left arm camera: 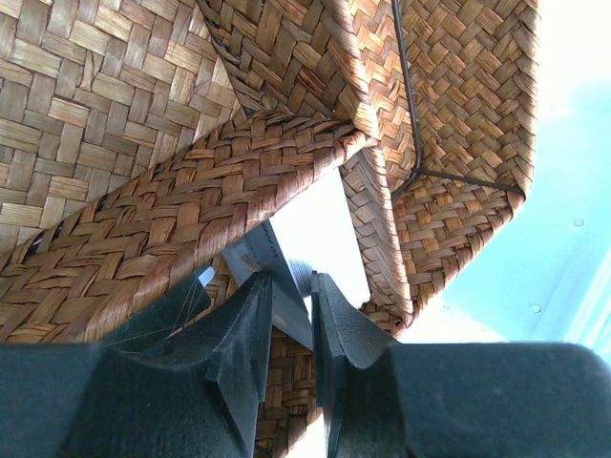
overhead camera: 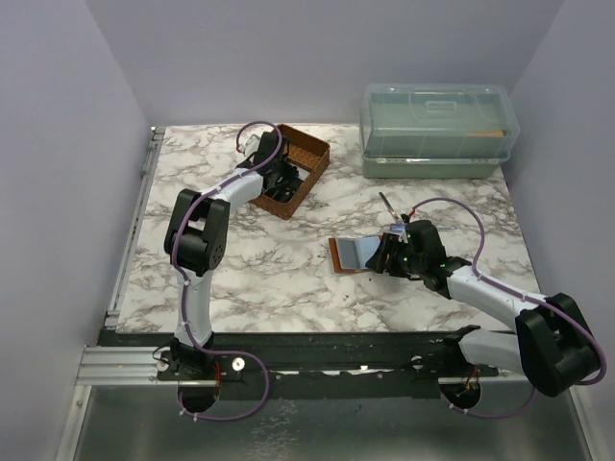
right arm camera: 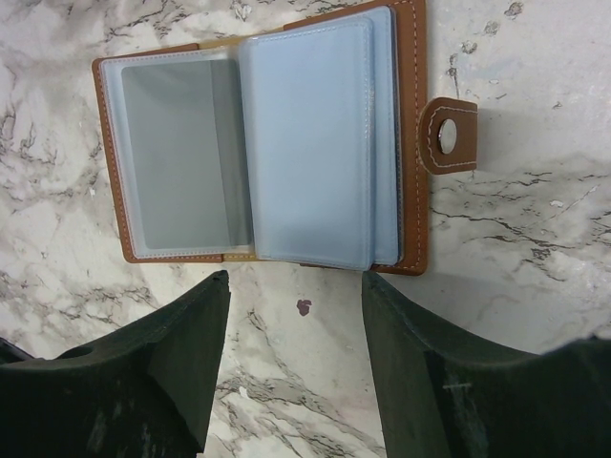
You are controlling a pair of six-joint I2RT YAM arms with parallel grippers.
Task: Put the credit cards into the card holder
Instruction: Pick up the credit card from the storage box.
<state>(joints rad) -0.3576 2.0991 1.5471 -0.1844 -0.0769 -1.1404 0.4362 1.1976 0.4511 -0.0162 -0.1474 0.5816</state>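
Note:
The brown card holder (right arm camera: 415,143) lies open on the marble table, its pale blue plastic sleeves (right arm camera: 310,143) showing and the snap tab at its right; it also shows in the top view (overhead camera: 351,254). My right gripper (right arm camera: 296,286) is open just short of its near edge, touching nothing; in the top view it sits at the holder's right side (overhead camera: 389,252). My left gripper (left arm camera: 310,286) is down inside the woven basket (left arm camera: 239,172), closing on the edge of a pale grey credit card (left arm camera: 272,277). In the top view that gripper (overhead camera: 279,182) is in the basket (overhead camera: 306,154).
A clear lidded plastic box (overhead camera: 437,125) stands at the back right. A thin dark stick-like tool (overhead camera: 387,205) lies behind my right gripper. Purple cables loop over both arms. The basket's woven divider and wire rim crowd my left fingers.

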